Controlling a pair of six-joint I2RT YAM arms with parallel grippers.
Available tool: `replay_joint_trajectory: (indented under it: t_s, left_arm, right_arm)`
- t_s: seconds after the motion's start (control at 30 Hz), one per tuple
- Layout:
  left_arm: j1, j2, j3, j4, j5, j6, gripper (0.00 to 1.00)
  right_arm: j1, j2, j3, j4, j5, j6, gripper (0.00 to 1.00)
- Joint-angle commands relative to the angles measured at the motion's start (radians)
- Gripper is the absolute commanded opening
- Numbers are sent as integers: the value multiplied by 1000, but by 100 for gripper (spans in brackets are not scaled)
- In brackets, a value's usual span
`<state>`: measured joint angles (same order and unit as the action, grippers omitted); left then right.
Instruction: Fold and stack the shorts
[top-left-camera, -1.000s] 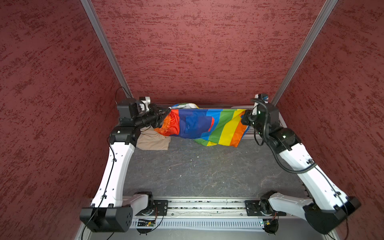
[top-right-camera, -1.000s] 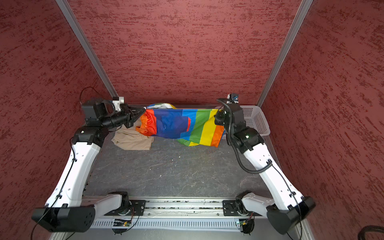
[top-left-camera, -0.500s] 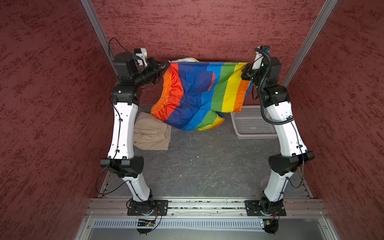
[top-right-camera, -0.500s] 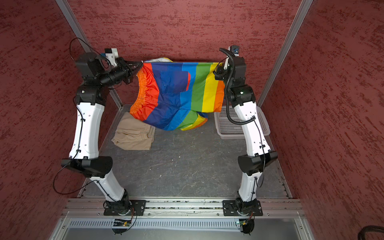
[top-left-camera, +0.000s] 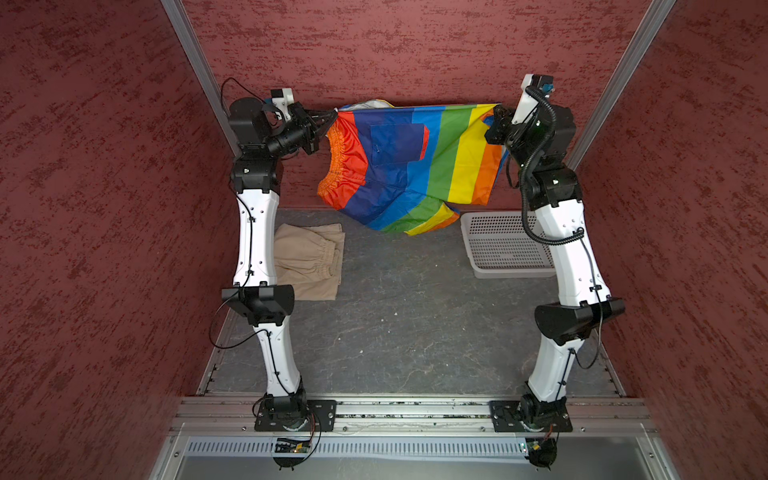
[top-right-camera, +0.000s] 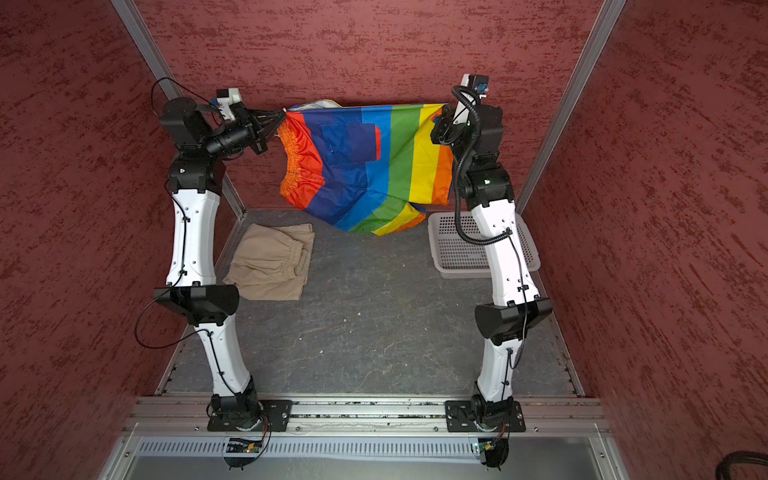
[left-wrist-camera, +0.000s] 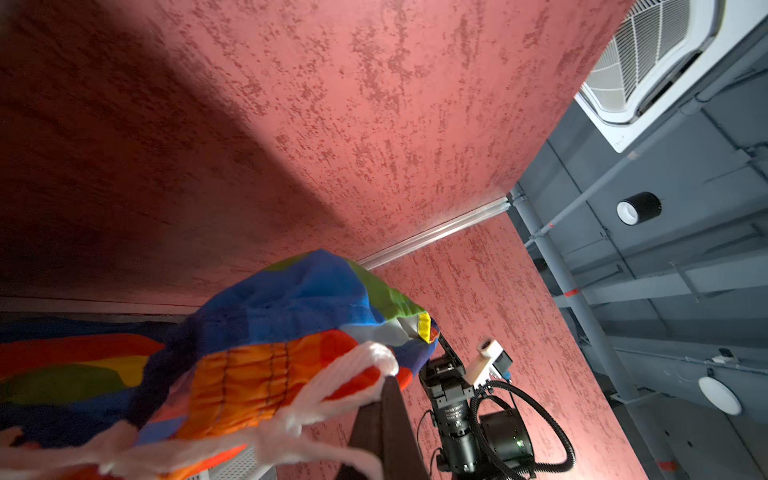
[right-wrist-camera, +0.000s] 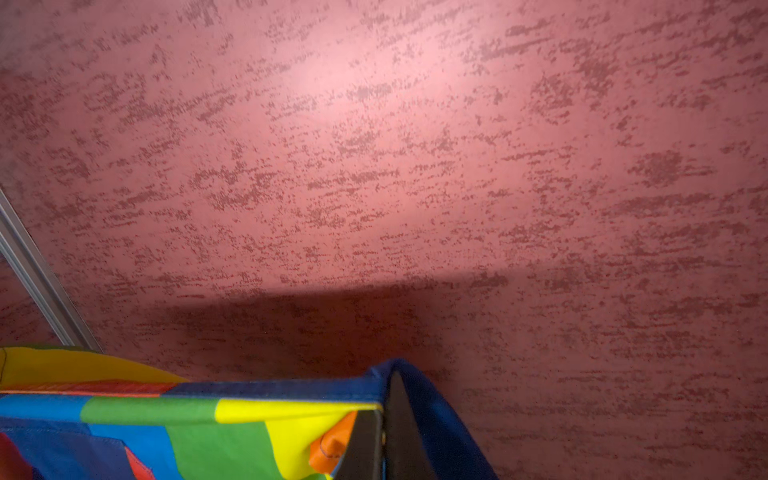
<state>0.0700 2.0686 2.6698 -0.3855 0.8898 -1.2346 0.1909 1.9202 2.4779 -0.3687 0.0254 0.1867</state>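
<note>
Rainbow shorts (top-left-camera: 409, 166) are pinched aloft by left gripper (top-left-camera: 328, 121) and right gripper (top-left-camera: 496, 118); the top edge should be lowered level and taut.

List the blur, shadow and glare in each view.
Both top views: evenly lit, rainbow shorts sharp. Left wrist view: the white drawstring close to the lens is blurred; dark shadow covers part of the wall. Right wrist view: a bright patch on the wall beside a dark shadow band.

No readable text, faint white print on right arm's black wrist housing (left-wrist-camera: 455, 409), too small to read
</note>
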Motion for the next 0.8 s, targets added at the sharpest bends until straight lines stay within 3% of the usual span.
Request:
replay_joint_trajectory:
  t_s: [0.0,0.13,0.2,0.3,0.43,0.53,0.77]
  left_arm:
    - [132,-91,-25,85,-108,-3,0]
    - [132,-162,-174,85,-102,60,0]
    - [127,-219,-310,104,-55,76,0]
    - [116,-392,-685,226,-33,121,0]
    - [145,-674,-1156,287,-53,218,0]
    - [162,-829,-1347,214,-92,300,0]
    - [172,-997,-1580,101,-116,391,0]
  right_arm:
    - [-110,-115,-4,147,163,47,0]
    - [-110,-160,-147,16,44,54,0]
    - [-108,-276,-438,114,0,77,0]
    - [-107,-510,-958,400,-11,133,0]
    - [-107,-718,-1331,455,-45,205,0]
    - [-81,-811,-1513,447,-122,256,0]
    - [62,-915,-1685,418,-142,290,0]
